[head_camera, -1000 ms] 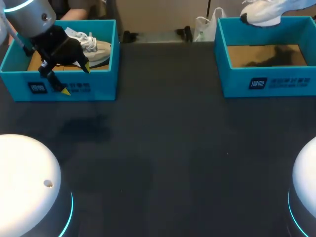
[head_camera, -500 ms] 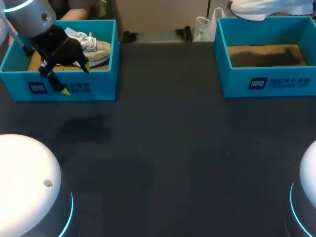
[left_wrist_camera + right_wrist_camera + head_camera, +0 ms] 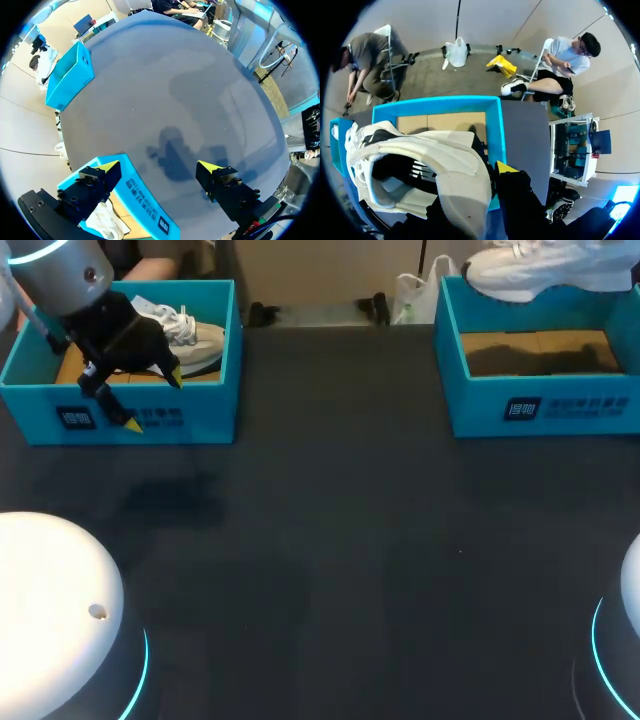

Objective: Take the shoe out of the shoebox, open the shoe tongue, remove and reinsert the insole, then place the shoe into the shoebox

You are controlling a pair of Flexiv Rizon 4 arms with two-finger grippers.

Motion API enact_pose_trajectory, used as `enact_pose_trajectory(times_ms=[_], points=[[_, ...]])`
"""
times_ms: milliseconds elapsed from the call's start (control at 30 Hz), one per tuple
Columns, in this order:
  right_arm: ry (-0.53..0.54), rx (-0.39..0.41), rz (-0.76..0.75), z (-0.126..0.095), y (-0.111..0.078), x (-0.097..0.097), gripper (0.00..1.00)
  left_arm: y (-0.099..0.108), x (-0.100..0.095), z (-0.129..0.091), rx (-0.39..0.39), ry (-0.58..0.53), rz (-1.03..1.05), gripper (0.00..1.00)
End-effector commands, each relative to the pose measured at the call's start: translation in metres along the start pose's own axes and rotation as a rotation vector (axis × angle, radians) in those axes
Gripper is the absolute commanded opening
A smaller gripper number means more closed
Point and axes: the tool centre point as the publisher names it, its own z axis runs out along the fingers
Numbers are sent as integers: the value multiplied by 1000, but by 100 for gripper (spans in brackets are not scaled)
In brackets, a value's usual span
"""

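Shoe [image 3: 540, 270] hung above right box [image 3: 480, 405], clamped in right gripper [image 3: 489, 172]; left gripper [image 3: 159, 166] gaped empty. Put-back step; next, set-down in right box.

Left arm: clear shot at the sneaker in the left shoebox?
Probably yes: the left gripper hangs open over the front wall of the shoebox, which has no lid, and the sneaker lies uncovered just behind it.

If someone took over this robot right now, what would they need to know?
Left gripper: open, empty, over the front wall of the left box; another shoe lies in that box.
Right gripper: shut on the white shoe, held above the empty right box.
Done: white shoe out of its box.
Left: lower shoe into right box, let go.
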Motion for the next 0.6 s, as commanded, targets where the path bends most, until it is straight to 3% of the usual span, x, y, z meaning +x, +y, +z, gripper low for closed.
enact_pose_trajectory(times_ms=[33,367,600], points=[[3,-68,3,-2,-5,-1,0,0,1,0,-2,-1,1,100],[3,-68,3,-2,-5,-1,0,0,1,0,-2,-1,1,100],[-89,-52,32,27,-17,2,0,0,1,0,-2,-1,1,100]])
